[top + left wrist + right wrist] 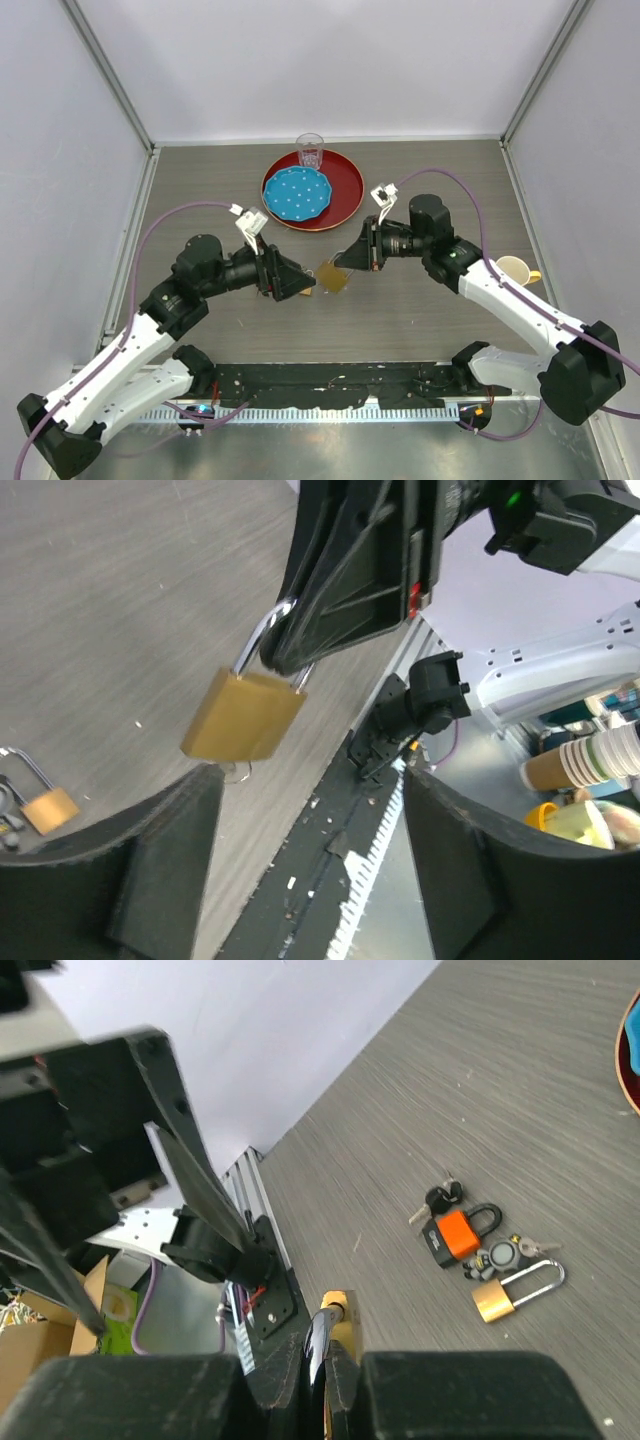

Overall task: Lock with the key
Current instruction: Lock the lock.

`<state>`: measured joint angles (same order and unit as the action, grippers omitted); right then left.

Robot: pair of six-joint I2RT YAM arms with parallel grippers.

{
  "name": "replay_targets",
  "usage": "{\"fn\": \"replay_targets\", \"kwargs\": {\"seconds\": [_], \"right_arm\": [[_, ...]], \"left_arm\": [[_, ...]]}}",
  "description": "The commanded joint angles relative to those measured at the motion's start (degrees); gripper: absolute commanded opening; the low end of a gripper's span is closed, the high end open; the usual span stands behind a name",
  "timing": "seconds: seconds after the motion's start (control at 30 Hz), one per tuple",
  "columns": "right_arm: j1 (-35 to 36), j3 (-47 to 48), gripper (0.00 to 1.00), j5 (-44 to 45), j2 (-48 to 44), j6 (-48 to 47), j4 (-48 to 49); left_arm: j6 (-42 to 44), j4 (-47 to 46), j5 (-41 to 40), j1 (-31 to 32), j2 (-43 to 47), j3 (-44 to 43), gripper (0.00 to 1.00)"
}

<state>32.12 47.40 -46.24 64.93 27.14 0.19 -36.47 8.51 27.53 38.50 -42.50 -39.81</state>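
Note:
A brass padlock (333, 277) hangs above the table by its steel shackle (262, 640). My right gripper (348, 263) is shut on that shackle, and its pads (300, 1360) pinch it in the right wrist view, with the brass body (341, 1322) just beyond. My left gripper (305, 283) is open and empty, just left of the padlock. In the left wrist view the brass body (243, 717) hangs above and between its spread fingers (150, 870). A small bit of metal (236, 773) shows under the body; I cannot tell if it is a key.
On the table under the left arm lie an orange padlock (456, 1233), black-headed keys (441, 1198), a grey fob (499, 1257) and a small brass padlock (507, 1295). A red tray (345, 185) holds a blue plate (297, 192) and a glass (310, 150). A cup (514, 270) stands at the right.

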Motion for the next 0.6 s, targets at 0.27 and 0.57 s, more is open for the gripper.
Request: {"fn": "replay_targets", "kwargs": {"seconds": [0.27, 0.57], "right_arm": [[-0.21, 4.9, 0.02, -9.65, -0.68, -4.37, -0.45], [-0.21, 3.49, 0.02, -12.56, -1.82, -0.5, 5.88]], "left_arm": [[10.19, 0.12, 10.6, 0.08, -9.87, -6.95, 0.85], [5.36, -17.46, 17.38, 2.98, -18.66, -1.67, 0.86]]}}
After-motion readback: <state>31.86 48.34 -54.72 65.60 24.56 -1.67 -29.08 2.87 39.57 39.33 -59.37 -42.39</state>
